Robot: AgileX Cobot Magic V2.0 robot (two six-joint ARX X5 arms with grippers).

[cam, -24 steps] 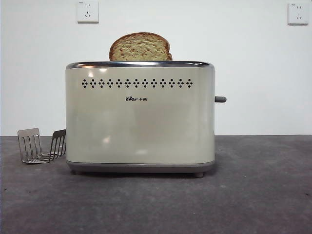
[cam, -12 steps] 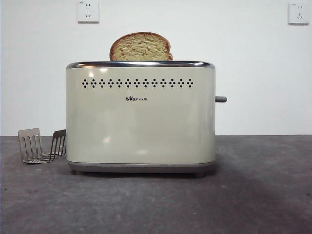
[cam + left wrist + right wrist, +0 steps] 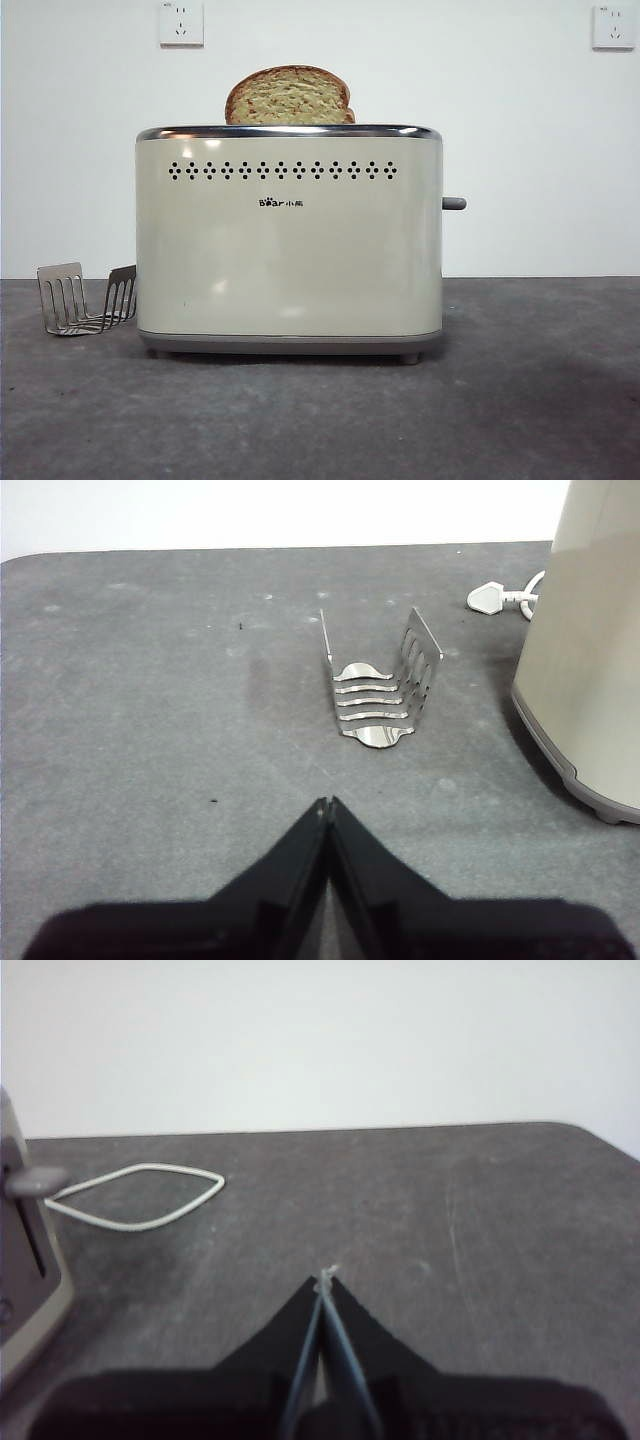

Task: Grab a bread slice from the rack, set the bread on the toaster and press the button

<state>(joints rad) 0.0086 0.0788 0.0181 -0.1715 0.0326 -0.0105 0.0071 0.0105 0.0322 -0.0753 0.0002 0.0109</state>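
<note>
The slice of bread (image 3: 288,97) stands upright in the top of the cream toaster (image 3: 288,240), its rounded top above the chrome rim. The grey button (image 3: 454,203) sticks out from the toaster's right end, high up; it also shows in the right wrist view (image 3: 35,1181). The silver rack (image 3: 85,299) stands empty to the left of the toaster, and shows in the left wrist view (image 3: 380,685). My left gripper (image 3: 328,803) is shut and empty, back from the rack. My right gripper (image 3: 326,1275) is shut and empty, off to the side of the button. Neither arm shows in the front view.
A white cord (image 3: 135,1198) lies looped on the dark table behind the toaster's end, and its white plug (image 3: 492,597) lies beyond the rack. Two white wall sockets (image 3: 181,23) are on the back wall.
</note>
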